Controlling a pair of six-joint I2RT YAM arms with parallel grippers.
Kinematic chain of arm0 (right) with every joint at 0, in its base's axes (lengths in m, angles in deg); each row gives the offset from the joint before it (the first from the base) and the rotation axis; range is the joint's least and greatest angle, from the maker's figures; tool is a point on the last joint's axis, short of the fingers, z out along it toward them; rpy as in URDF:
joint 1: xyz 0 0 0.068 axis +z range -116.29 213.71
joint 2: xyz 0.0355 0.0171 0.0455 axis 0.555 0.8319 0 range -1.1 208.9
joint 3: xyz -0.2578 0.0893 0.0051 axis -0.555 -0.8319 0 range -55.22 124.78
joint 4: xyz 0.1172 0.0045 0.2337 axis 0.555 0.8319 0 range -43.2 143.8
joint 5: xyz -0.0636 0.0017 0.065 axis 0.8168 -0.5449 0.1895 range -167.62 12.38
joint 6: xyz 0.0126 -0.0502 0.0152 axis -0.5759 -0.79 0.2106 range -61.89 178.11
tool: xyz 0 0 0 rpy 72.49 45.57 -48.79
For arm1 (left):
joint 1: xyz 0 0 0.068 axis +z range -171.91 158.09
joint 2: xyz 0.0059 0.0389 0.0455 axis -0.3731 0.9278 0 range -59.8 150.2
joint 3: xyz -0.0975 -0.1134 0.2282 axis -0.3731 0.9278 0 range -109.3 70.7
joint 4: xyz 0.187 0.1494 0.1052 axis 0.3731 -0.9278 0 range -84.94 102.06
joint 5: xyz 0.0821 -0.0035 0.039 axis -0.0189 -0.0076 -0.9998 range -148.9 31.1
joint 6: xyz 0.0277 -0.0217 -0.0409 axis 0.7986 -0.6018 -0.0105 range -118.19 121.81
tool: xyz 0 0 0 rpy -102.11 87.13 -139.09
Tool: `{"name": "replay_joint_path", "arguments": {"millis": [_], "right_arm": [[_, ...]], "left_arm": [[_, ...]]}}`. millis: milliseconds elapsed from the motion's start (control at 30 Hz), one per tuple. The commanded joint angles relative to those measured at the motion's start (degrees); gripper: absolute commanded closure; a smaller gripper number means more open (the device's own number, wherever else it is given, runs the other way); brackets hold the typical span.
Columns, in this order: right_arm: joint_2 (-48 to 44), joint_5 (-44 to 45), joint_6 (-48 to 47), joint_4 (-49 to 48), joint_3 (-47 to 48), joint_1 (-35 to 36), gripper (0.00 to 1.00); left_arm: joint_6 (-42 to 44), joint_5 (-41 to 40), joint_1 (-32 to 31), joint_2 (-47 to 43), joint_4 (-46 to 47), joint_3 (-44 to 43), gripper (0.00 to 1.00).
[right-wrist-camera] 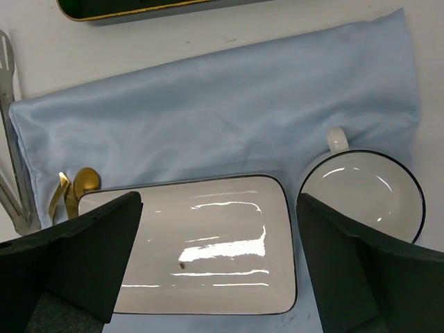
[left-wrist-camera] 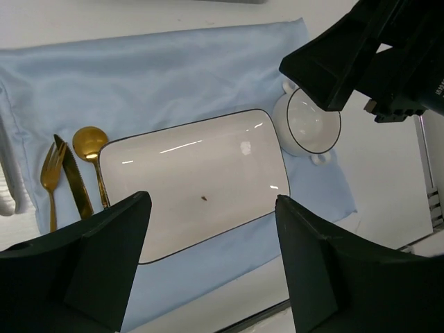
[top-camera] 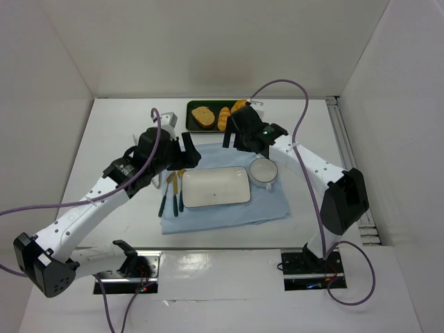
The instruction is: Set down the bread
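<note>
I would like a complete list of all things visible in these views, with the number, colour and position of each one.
bread: one, golden-orange, tray's right end, partly hidden by the right arm
toast slice: one, brown, tray's left part
roll: one, yellow-orange, between toast slice and bread
tray: one, dark green, table's far side
cloth: one, light blue, table's middle
plate: one, white, empty, on the cloth
cup: one, white, right of the plate
fork, knife, spoon: one each, gold, left of the plate
metal tool: one, silver, left of the cloth, kind unclear
table: one, white
left gripper: open, empty, above the plate
right gripper: open, empty, near the tray
</note>
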State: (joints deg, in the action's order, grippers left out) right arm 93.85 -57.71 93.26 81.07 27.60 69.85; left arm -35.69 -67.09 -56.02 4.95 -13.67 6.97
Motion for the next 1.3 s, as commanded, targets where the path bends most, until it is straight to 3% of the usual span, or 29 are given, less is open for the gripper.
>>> {"name": "replay_joint_path", "arguments": {"millis": [0, 200, 267, 567, 767, 1267], "right_arm": [[-3.46, 2.25, 0.08, -0.42, 1.02, 1.04, 0.01], [-4.69, 6.29, -0.43, 5.03, 3.22, 2.09, 0.01], [-6.27, 6.29, -1.14, 3.02, 1.47, 2.09, 0.01], [-10.85, 3.22, -2.29, 1.15, -3.9, 0.95, 0.01], [-11.37, 1.46, -4.13, 1.16, -2.76, -0.81, 0.01], [-11.37, -1.62, -4.13, -0.42, -2.24, -3.18, 0.01]], "left_arm": [[2.34, -6.28, -0.17, -1.29, -0.35, -0.69, 0.15], [3.48, -21.33, -0.17, 5.02, -10.37, -4.65, 0.15], [4.01, -23.89, 3.07, 8.71, -11.79, -5.18, 0.15], [-0.47, -15.91, 16.43, 13.9, -10.83, -1.67, 0.15], [-0.47, -10.82, 19.34, 19.35, -9.51, 0.79, 0.13], [0.23, -9.57, 25.23, 27.79, -6.87, 3.26, 0.13]]}}
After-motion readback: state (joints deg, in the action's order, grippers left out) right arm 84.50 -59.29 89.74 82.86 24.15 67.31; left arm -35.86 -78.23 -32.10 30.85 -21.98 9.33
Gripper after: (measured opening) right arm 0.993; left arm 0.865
